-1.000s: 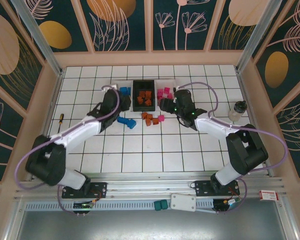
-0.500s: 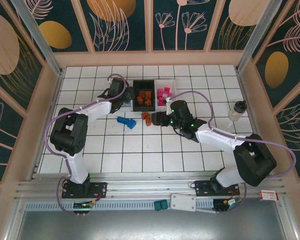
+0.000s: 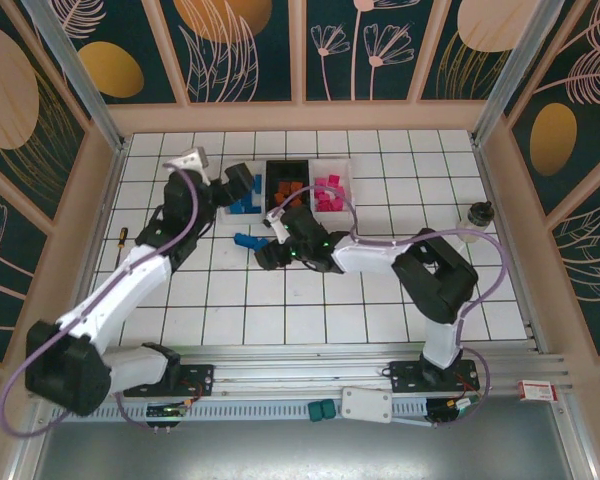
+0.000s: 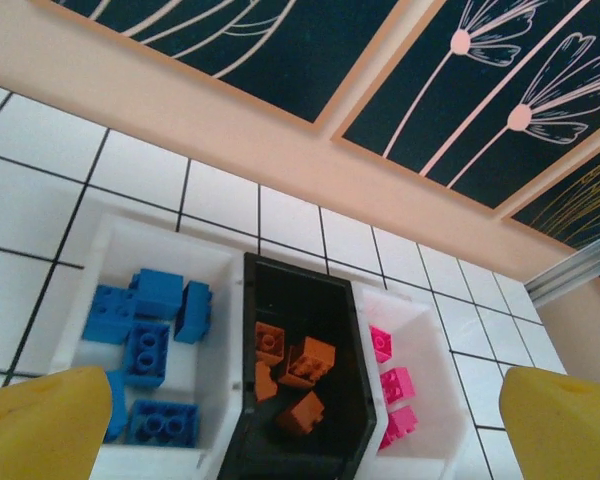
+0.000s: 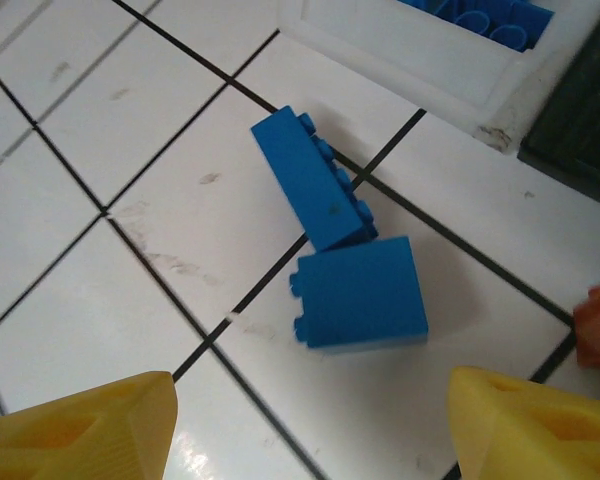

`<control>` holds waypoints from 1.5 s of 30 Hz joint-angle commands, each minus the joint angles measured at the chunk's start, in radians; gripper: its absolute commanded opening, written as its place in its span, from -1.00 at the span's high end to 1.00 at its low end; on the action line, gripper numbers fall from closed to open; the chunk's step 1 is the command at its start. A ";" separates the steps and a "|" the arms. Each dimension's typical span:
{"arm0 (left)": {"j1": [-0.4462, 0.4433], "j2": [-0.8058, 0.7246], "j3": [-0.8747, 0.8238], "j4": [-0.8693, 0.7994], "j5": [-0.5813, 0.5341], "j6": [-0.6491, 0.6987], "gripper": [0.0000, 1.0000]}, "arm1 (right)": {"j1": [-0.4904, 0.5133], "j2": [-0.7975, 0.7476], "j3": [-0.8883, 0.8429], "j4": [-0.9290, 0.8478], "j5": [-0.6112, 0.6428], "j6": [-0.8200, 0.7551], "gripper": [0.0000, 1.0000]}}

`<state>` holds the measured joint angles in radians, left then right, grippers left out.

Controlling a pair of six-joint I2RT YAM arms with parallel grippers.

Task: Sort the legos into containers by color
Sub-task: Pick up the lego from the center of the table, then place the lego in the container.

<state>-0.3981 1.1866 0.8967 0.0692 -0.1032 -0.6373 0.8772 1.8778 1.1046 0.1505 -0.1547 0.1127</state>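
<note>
As left gripper (image 4: 300, 428) gapes over containers (image 4: 230, 264), right gripper (image 5: 310, 420) above legos (image 5: 365, 295)

Screwdriver (image 3: 120, 237) lying near L edge of counter (image 3: 310, 320). Bottle (image 3: 476, 222) standing upright by R edge. Two teal blocks (image 3: 322, 409) sitting just beside flat white box (image 3: 366, 403) on front rail (image 3: 250, 410); small red-white box (image 3: 538, 391) lying further R.

My yellow fingertips (image 5: 75, 430) flank two blue bricks (image 5: 360, 295) on black-lined white tiles (image 5: 70, 290); white bin (image 4: 160, 245) blue-filled, black bin (image 4: 300, 290) orange, other white bin (image 4: 425, 340) pink
</note>
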 commanded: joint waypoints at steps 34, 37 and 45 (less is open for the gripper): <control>0.001 -0.404 -0.441 -0.181 -0.210 -0.104 -0.98 | -0.050 0.173 0.457 -0.100 -0.070 0.020 0.35; 0.001 -0.395 -0.447 -0.184 -0.194 -0.107 -0.97 | -0.067 0.287 0.615 -0.151 -0.009 0.057 0.33; 0.001 -0.375 -0.480 -0.146 -0.125 -0.109 -0.98 | -0.117 0.502 0.956 -0.229 0.035 0.142 0.11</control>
<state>-0.3981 0.8028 0.4347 -0.1013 -0.2665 -0.7357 0.7715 2.3379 1.9614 -0.0280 -0.1467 0.2066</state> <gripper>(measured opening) 0.988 0.438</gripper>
